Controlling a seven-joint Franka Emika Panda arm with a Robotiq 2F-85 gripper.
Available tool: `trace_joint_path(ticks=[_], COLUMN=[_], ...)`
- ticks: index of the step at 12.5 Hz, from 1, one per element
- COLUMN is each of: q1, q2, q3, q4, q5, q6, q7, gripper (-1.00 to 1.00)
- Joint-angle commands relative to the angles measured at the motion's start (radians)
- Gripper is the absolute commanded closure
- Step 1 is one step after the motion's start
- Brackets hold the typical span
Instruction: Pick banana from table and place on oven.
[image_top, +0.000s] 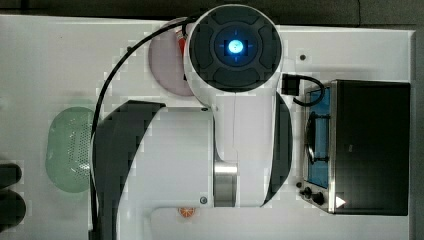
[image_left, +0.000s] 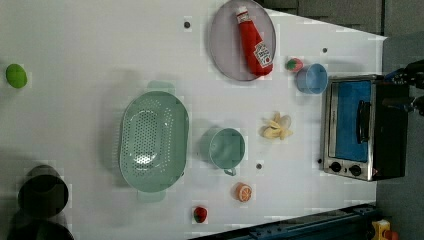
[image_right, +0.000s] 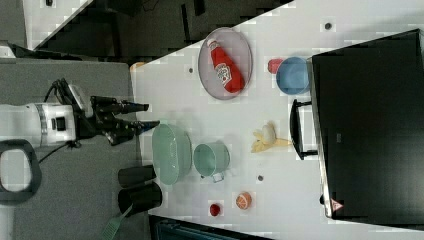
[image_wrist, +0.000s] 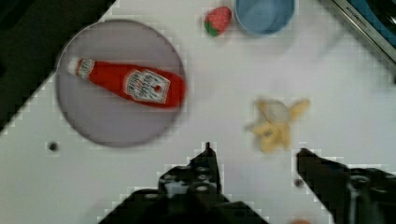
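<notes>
Two black fingers (image_wrist: 205, 163) of the gripper (image_wrist: 254, 151) stand well apart in the wrist view, jaws spread with nothing between them and touching nothing. The peeled banana (image_wrist: 277, 122) lies on the white table (image_wrist: 140, 182) just beyond the gap between the fingertips, nearer the one at (image_wrist: 308, 158), its peel strips splayed out flat. Farther past the jaws, a ketchup bottle (image_wrist: 130, 85) lies on its side on a grey plate (image_wrist: 116, 126), and a strawberry (image_wrist: 217, 21) sits just beside a blue bowl (image_wrist: 265, 14).

The right view shows the gripper (image_right: 147, 114) from the side, held high and clear of the tabletop, fingers splayed. The same view gives the oven's (image_right: 370, 125) flat black top, bare, with the banana (image_right: 267, 137) resting close to the oven's door handle. The left view adds what the arm hides in the top view: the banana (image_left: 277, 127) between a green cup (image_left: 226, 148) and the oven's (image_left: 357, 127) blue glass door, a green colander (image_left: 152, 140) beyond the cup, an orange slice (image_left: 243, 192) and a lime (image_left: 16, 75).

Bare tabletop surrounds the banana on every side. In the top view the arm's white body (image_top: 235, 100) covers the middle of the table, the oven (image_top: 370, 147) near the top view's right edge.
</notes>
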Motion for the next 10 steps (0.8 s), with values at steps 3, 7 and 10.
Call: trace_joint_path(ticks=[3,7,10], q1=[-0.026,-0.026,-0.026], q2=[-0.477,-0.456,-0.398], q3=[-0.037,-0.037,-0.037], q4=[-0.299,-0.316,-0.389], q5=[-0.013,-0.013,-0.013], q6=[-0.165,-0.154,-0.04], q7=[0.072,0.072,0.072], gripper=[-0.99,-1.0,-1.0])
